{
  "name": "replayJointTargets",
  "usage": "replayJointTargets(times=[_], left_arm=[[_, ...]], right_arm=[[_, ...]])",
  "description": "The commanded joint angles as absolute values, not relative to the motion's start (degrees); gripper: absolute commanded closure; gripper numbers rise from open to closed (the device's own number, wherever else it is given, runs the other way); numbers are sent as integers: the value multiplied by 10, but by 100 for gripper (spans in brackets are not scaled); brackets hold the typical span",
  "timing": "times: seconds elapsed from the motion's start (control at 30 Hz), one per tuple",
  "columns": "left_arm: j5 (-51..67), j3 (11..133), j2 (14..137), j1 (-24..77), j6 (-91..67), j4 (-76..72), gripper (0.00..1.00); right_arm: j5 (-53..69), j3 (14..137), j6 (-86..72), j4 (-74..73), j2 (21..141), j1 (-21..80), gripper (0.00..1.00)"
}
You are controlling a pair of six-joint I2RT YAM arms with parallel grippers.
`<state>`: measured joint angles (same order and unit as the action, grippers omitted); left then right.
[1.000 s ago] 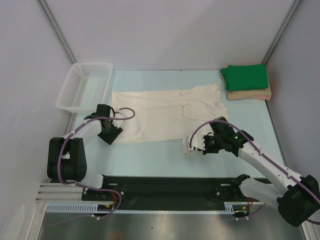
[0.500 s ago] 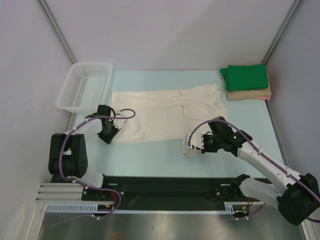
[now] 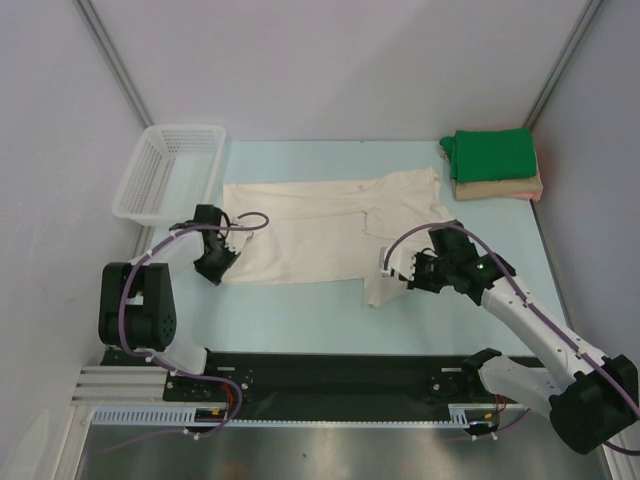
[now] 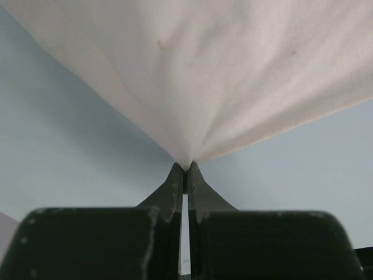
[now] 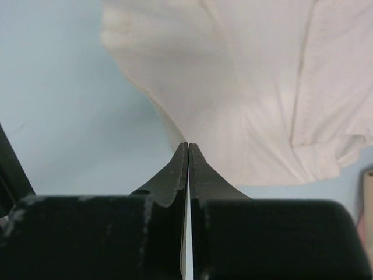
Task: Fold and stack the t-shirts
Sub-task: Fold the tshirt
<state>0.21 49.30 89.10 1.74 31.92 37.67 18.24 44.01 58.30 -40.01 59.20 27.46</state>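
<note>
The cream shirt [image 3: 320, 230], lying lengthwise left to right, is pinched at its near corners by the left gripper [image 4: 185, 169] and right gripper [image 5: 188, 146].

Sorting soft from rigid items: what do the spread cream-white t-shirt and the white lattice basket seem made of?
Cream-white short-sleeved t-shirt: soft matte cloth, likely cotton; it gathers into radiating creases where the left pincer pinches it. White lattice basket: probably rigid moulded plastic, faintly translucent, with even open-grid walls.
</note>
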Motion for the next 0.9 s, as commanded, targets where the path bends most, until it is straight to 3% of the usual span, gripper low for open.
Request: replayJointTargets(times=[0.0,0.5,0.87], left_arm=[[-16,546,878,10,309,400,100],[37,676,921,16,280,491,100],[4,729,954,15,252,469,100]], right_arm=[[172,507,543,-382,576,250,100],[174,625,503,-333,594,172,100],[207,695,516,-287,697,100,100]])
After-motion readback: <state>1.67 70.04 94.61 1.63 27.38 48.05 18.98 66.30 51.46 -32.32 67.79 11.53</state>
